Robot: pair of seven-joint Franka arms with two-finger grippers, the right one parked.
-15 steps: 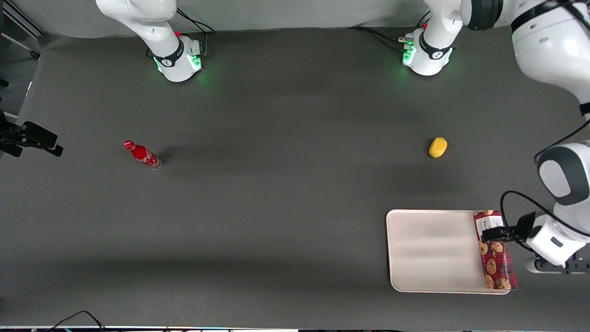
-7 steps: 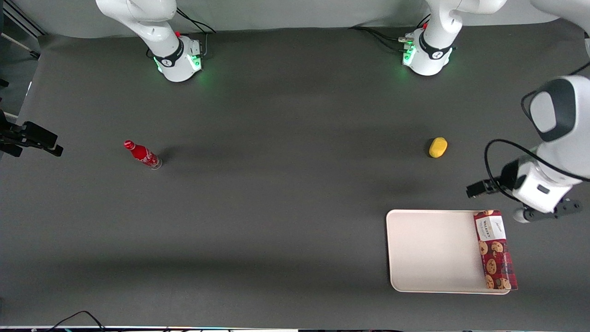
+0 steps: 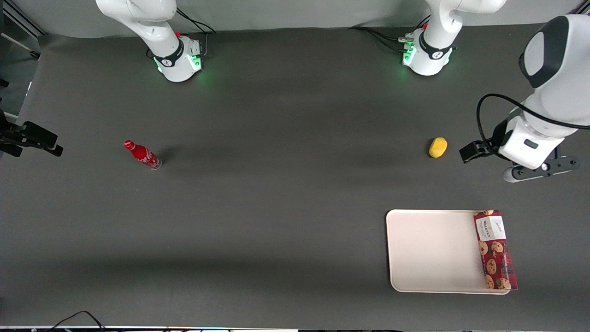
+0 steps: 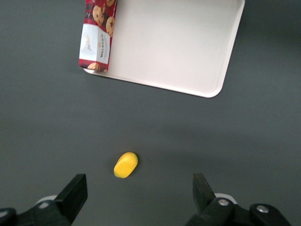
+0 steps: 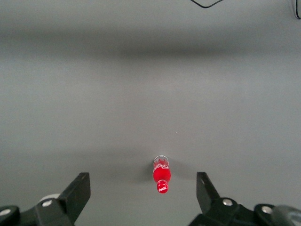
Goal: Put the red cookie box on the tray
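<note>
The red cookie box (image 3: 496,250) lies along the tray's (image 3: 433,251) edge nearest the working arm's end of the surface, partly overhanging the rim. The end effector (image 4: 139,197) hangs empty, fingers apart, above the yellow object (image 3: 438,147), so I judge placing the box done; next comes drawing the arm away.

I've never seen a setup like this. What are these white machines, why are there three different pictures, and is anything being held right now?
The white machines are two robot arms bolted to a dark table. One picture looks down on the whole table; the other two come from small cameras on the arms' wrists, looking past their own fingers.

The working arm's gripper, a two-fingered claw, is open and holds nothing; it hangs above the table beside a small yellow object.

Nearer the overview camera lies a cream tray. A red cookie box rests along the tray's edge, partly over the rim. Toward the parked arm's end of the table stands a small red bottle, which that arm's wrist camera sees.
</note>
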